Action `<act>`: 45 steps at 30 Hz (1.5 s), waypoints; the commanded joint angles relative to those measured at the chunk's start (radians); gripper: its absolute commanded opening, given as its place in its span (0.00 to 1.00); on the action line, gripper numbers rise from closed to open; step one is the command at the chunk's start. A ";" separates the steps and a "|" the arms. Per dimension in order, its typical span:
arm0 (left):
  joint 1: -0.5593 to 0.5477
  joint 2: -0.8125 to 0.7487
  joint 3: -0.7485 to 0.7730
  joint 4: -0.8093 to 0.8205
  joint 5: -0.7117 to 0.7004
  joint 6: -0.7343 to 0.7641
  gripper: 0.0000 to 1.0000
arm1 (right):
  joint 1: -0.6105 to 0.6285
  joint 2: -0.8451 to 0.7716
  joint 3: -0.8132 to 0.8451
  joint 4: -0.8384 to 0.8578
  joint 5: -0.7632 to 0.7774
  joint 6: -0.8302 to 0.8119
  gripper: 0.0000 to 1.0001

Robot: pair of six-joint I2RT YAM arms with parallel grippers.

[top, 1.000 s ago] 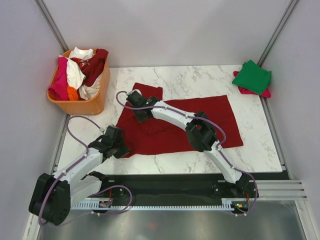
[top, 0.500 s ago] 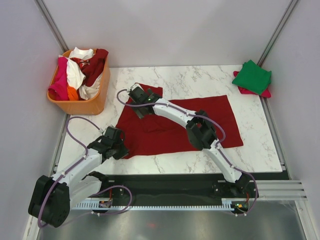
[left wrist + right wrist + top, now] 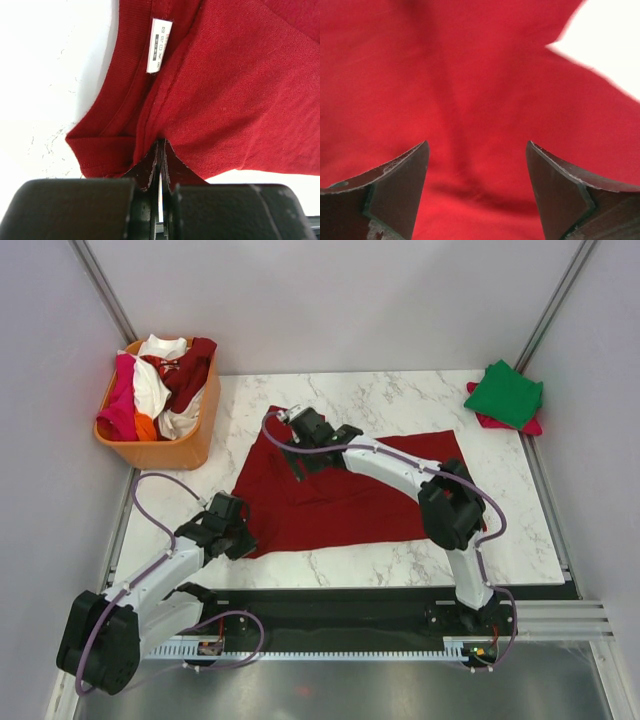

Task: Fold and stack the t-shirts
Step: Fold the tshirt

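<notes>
A dark red t-shirt (image 3: 350, 495) lies spread over the marble table (image 3: 400, 395). My left gripper (image 3: 244, 538) is shut on its near-left edge. In the left wrist view the pinched cloth (image 3: 225, 90) bunches at the left gripper (image 3: 161, 146), close to the collar and its white label (image 3: 160, 45). My right gripper (image 3: 298, 445) stands open just above the shirt's far-left part. Its fingers (image 3: 402, 172) are wide apart with only flat red cloth (image 3: 480, 75) beneath the right gripper (image 3: 477, 152). A folded green t-shirt (image 3: 505, 392) rests on a pink-red one (image 3: 530, 426) at the far right.
An orange plastic basket (image 3: 160, 452) stands at the table's far-left corner. Dark red, white, pink and orange shirts (image 3: 160, 380) are heaped in it. Grey walls and metal posts close in the table on both sides. The right arm (image 3: 445, 505) stretches across the shirt.
My right gripper has opened, let go of the dark red shirt and shifted right, its elbow swinging right too. The left gripper has kept its hold and place.
</notes>
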 commanded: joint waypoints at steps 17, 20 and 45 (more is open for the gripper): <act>-0.008 -0.019 0.003 -0.062 -0.017 -0.018 0.02 | 0.099 0.053 -0.114 0.094 -0.269 0.059 0.71; -0.008 -0.016 0.005 -0.062 -0.020 -0.018 0.02 | 0.102 0.053 -0.123 0.091 -0.270 0.056 0.62; -0.009 -0.014 0.005 -0.062 -0.021 -0.018 0.02 | 0.009 0.054 -0.004 0.016 -0.046 -0.013 0.05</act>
